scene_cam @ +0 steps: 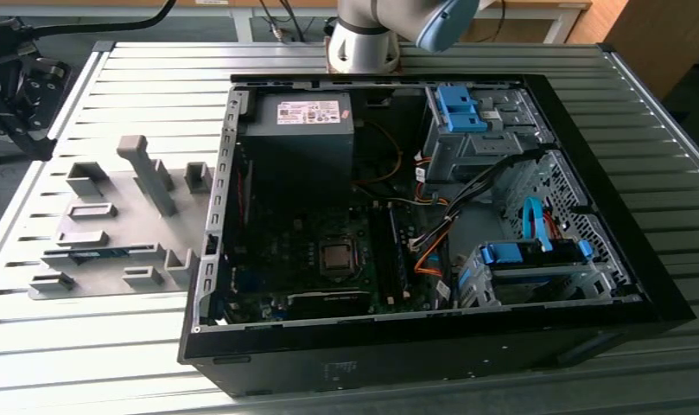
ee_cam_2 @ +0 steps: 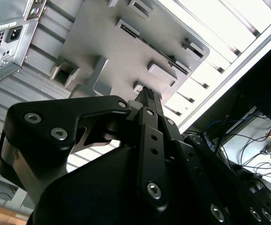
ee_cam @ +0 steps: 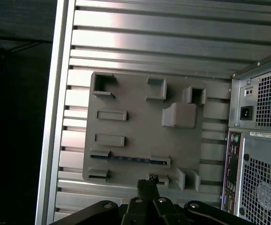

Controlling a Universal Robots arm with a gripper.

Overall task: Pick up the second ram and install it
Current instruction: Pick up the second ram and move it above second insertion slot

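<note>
Shiny ribbed metal table, matt grey plastic fixture (smooth)

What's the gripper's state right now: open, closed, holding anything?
Gripper: closed, holding nothing. The second ram lies on the grey fixture plate, apart from the gripper.

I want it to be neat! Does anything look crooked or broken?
Nothing stands out. The second ram lies straight in its slot on the grey fixture plate, and the open computer case sits flat on the table.

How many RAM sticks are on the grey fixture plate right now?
1: the second ram sits between two holders on the fixture plate; none seems hidden there.
</note>
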